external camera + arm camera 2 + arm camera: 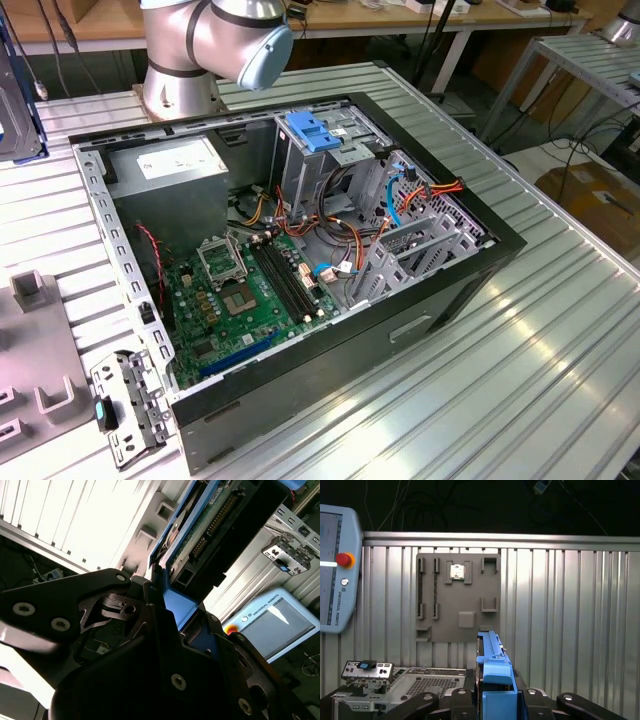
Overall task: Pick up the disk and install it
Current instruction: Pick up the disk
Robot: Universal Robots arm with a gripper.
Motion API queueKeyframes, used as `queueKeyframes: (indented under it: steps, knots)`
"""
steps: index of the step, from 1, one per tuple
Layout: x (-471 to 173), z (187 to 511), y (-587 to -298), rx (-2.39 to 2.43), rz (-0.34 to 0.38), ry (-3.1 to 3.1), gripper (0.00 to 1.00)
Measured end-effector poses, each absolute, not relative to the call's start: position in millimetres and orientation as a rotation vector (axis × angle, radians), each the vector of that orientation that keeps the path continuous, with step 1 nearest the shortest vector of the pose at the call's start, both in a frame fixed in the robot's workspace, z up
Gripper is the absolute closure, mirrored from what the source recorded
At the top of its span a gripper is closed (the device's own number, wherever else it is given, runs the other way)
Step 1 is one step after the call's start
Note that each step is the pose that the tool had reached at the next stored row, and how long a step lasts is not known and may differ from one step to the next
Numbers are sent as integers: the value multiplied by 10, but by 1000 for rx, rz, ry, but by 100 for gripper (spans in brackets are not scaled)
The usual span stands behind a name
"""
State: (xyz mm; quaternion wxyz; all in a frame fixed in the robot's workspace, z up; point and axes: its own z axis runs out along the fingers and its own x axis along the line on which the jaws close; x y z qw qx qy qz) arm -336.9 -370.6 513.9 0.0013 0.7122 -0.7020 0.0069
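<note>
The disk (492, 655) stands on edge between my black fingers, its bright blue carrier rail facing the first wrist view. In the second wrist view the disk (215, 520) shows its dark body and green circuit board, framed by blue plastic. My gripper (496, 696) is shut on the disk's blue end, a finger pressing on each side. It hangs above a ribbed metal table (570, 610), over a grey fixture plate (457, 597). In the second wrist view the gripper (175, 605) clamps the same blue rail.
An open computer case (480, 270) lies on the table, with a motherboard (250, 290) and a drive cage topped by a pale blue bracket (315, 135). The arm's base (200, 40) stands behind it. A teach pendant (335, 570) and a small metal bracket (125, 405) lie nearby.
</note>
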Motion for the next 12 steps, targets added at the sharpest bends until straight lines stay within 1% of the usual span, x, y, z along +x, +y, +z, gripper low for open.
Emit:
queueKeyframes:
  steps: [12]
  knots:
    - [-3187,5139,-3706,2235,22,-2203,63]
